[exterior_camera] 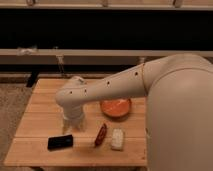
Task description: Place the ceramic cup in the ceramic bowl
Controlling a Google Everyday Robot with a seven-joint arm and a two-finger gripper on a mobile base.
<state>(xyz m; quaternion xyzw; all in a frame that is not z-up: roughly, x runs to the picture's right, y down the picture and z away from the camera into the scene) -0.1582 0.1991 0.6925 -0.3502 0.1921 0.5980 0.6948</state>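
The orange ceramic bowl [116, 108] sits on the wooden table [40, 112], right of centre, partly covered by my arm. My gripper [73, 125] points down at the table's left-centre, well left of the bowl, well above the table top. The small white ceramic cup does not show apart from the pale gripper; it is hidden at or under the gripper, if it is there at all.
A black flat object [60, 142] lies in front of the gripper near the front edge. A red-brown elongated object [101, 134] and a white rectangular block [117, 139] lie in front of the bowl. My large white arm covers the table's right side.
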